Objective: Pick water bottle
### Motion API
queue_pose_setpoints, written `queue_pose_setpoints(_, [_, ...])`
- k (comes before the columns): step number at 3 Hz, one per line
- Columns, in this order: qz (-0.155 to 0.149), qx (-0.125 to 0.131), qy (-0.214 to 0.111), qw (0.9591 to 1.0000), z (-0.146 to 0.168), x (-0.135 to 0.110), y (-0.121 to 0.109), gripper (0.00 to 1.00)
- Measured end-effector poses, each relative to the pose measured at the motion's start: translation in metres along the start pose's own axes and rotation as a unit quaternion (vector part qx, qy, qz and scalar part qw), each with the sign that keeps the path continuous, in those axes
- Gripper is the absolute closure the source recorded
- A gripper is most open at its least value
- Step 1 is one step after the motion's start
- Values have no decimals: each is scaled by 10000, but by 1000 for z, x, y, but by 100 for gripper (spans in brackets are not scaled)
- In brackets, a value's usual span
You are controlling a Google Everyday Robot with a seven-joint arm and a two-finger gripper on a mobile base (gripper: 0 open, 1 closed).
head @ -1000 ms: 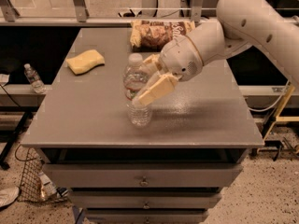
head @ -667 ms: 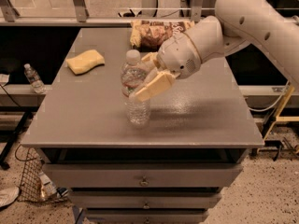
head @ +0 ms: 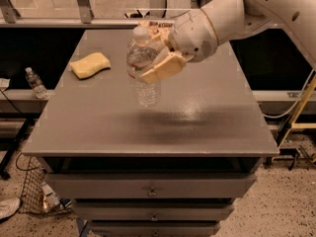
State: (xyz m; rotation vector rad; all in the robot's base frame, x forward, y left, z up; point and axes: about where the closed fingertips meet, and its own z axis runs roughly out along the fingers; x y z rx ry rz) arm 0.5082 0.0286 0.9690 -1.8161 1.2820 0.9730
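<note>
The water bottle (head: 143, 70) is a tall clear ribbed bottle with a white cap and a white-and-red label band. It hangs upright in the air above the grey table (head: 148, 127), lifted off its top. My gripper (head: 157, 65) is shut on the bottle around its label band, with a tan finger (head: 163, 69) across its front. The white arm reaches in from the upper right.
A yellow sponge (head: 90, 64) lies at the table's back left. A snack bag (head: 154, 27) is partly hidden behind the gripper at the back. A small clear bottle (head: 35, 82) stands on a ledge left of the table. Drawers are below the tabletop.
The gripper has lifted the water bottle up off the table and carried it slightly toward the back. The sponge has not moved.
</note>
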Motion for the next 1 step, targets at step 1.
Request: queue_pose_setpoints(1, [-155,290,127,9994,-14,-11,-9,100])
